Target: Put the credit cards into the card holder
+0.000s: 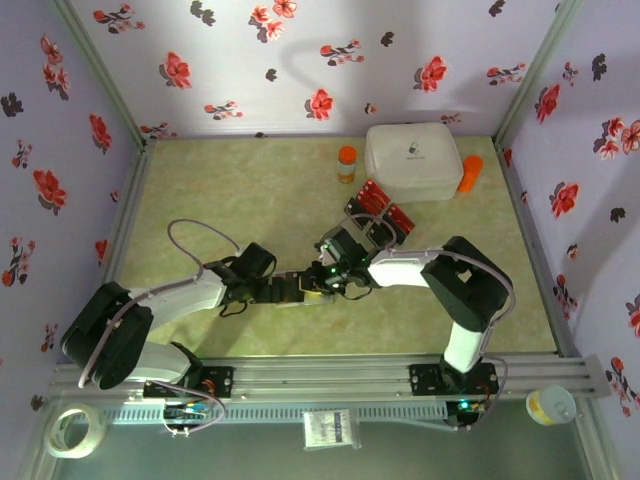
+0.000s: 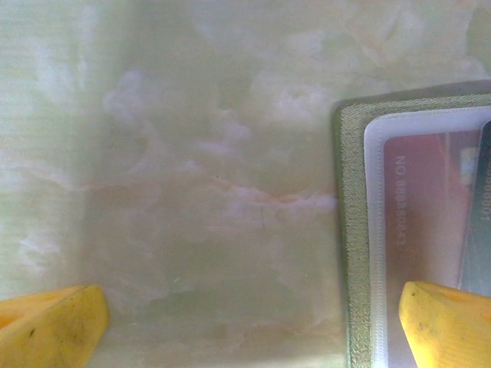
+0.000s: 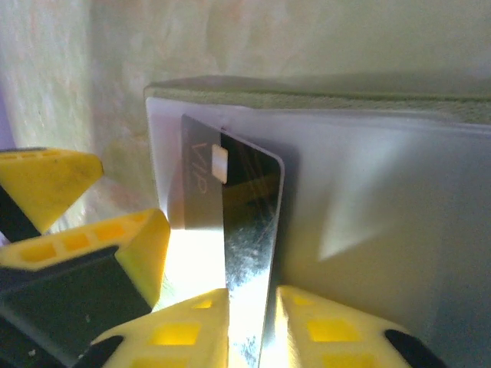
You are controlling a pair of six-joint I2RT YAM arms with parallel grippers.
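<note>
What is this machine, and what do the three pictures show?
Two robot arms, left and right, are bolted to a green table. One picture looks down from above; the others come from cameras on each wrist. On the table: a pile of red cards, a white rounded plastic box, an orange-capped bottle, and an olive-green card holder. The left gripper is open, one fingertip over the holder. The right gripper has a dark shiny card between its fingers, partly in the holder's sleeve; grip unclear.
</note>
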